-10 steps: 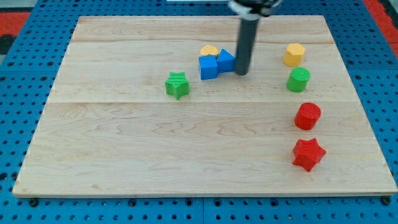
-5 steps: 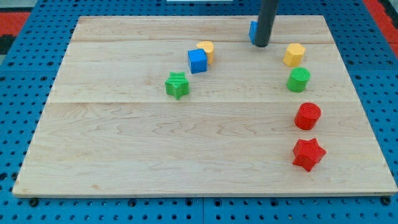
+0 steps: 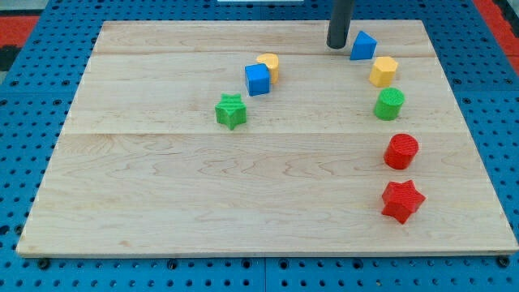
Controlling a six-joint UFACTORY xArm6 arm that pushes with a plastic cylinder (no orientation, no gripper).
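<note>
Across the view, a pale wooden tabletop [image 3: 162,203] on blue pegboard [image 3: 24,146] carries the blocks. Dark rod; my tip [image 3: 337,46] sits just left of a blue triangular block [image 3: 362,45], no gripper fitted. Below: yellow hexagonal block [image 3: 383,71], green cylinder [image 3: 389,104].

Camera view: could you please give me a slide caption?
My tip beside a blue block, atop a column of yellow, green and red blocks.
</note>
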